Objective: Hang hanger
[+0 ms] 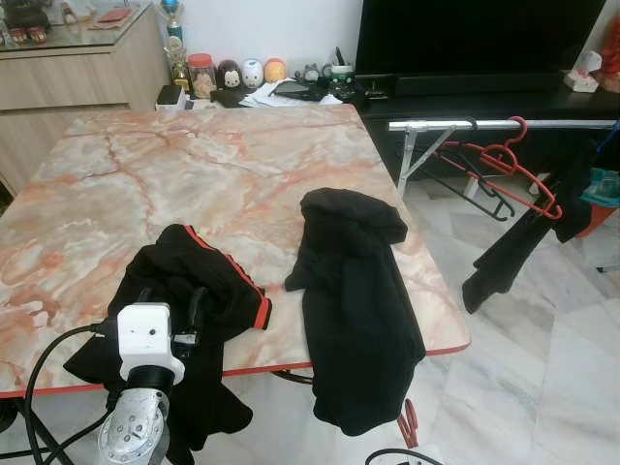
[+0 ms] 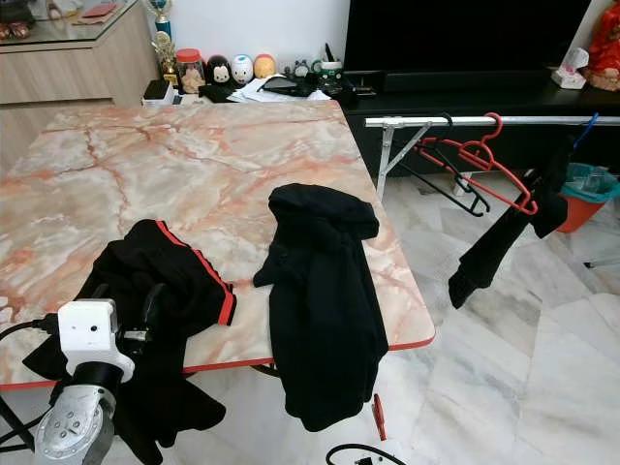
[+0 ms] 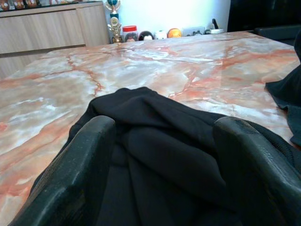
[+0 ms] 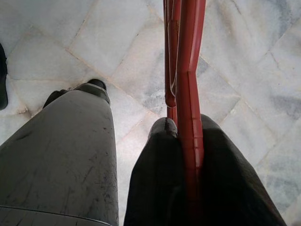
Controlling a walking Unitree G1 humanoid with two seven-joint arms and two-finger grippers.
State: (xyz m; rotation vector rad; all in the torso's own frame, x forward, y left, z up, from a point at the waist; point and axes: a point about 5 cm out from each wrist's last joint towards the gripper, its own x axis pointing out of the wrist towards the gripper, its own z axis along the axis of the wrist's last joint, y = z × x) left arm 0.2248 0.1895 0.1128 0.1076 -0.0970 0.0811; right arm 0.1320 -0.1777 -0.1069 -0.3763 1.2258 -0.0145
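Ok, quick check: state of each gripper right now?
Left gripper: jaws open, straddling the black red-trimmed garment on the table, not gripping it.
Right gripper: jaws shut on the red hanger, down over the floor.

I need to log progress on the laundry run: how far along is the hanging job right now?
Done: a red hanger and a black garment already hang on the clothes rail. In hand: the right gripper pinches another red hanger above the floor, and the left gripper is open over the red-trimmed black garment on the marble table. Left: that garment and the black hoodie aren't hung.
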